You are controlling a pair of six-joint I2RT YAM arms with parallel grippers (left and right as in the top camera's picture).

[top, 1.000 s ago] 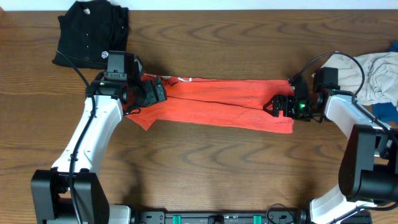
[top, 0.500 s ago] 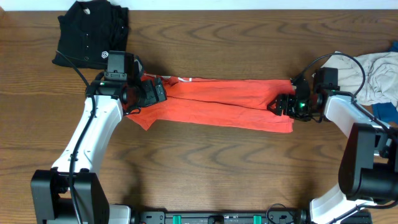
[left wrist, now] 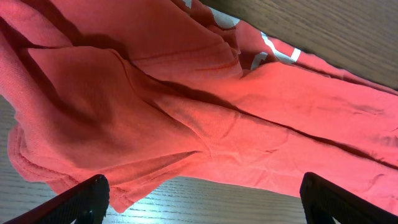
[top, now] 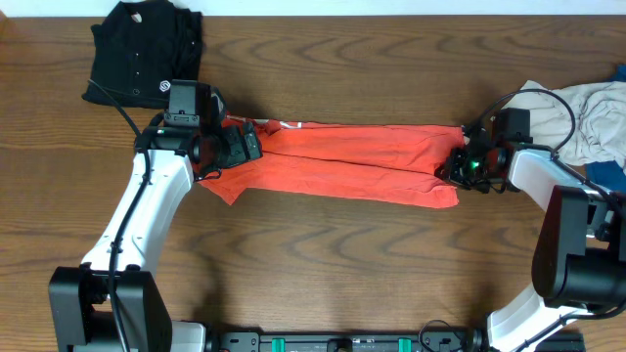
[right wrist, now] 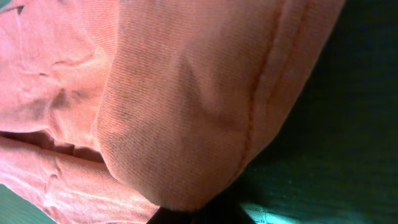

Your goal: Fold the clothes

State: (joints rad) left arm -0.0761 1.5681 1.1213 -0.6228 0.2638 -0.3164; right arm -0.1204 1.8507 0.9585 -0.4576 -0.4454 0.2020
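The red-orange T-shirt [top: 342,161] lies as a long flat band across the middle of the table, with white lettering [left wrist: 273,53] showing at its far edge. My left gripper [top: 245,147] hovers open over the shirt's left end. Its two black fingers [left wrist: 81,199] stand wide apart, and the sleeve hem and bare wood lie between them [left wrist: 205,196]. My right gripper [top: 452,168] is shut on the shirt's right end. In the right wrist view a bunched fold of the orange cloth [right wrist: 186,93] fills the frame and runs down into the closed jaws [right wrist: 199,214].
A folded black buttoned shirt [top: 147,54] lies at the back left corner. A crumpled pale grey garment [top: 592,117] with blue pieces [top: 606,174] sits at the right edge, close behind the right arm. Bare wooden table [top: 323,264] lies in front of the T-shirt.
The right gripper has closed on the shirt's right end and shifted slightly right, gathering the cloth there. The left arm and its open gripper have not moved.
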